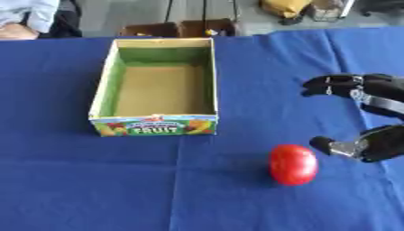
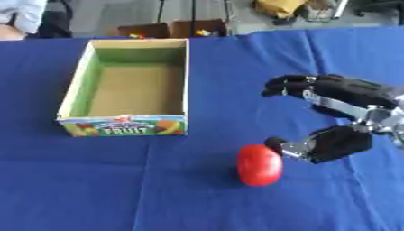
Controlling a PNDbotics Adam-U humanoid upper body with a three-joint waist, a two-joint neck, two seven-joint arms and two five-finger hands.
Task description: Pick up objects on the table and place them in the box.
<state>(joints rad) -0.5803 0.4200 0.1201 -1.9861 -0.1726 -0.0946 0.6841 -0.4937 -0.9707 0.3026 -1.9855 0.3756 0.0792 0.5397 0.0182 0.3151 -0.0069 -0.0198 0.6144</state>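
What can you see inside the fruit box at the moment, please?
Inside the box only its bare brown floor and green inner walls show; no object lies in it. The front wall hides a thin strip of floor. The red fruit sits on the cloth outside.

Black right hand [image 2: 339, 122], silver joints (metal brackets), dark fingers [image 2: 284, 85]

Tomato [image 1: 293, 164] right of and before box [image 1: 154, 124], on table [image 1: 79, 189].

Bench [image 1: 79, 189] under blue cloth; grey floor [image 1: 142, 13] beyond; brown cardboard boxes [image 1: 177, 29] at far edge; yellow bag [image 1: 284, 6] on floor.
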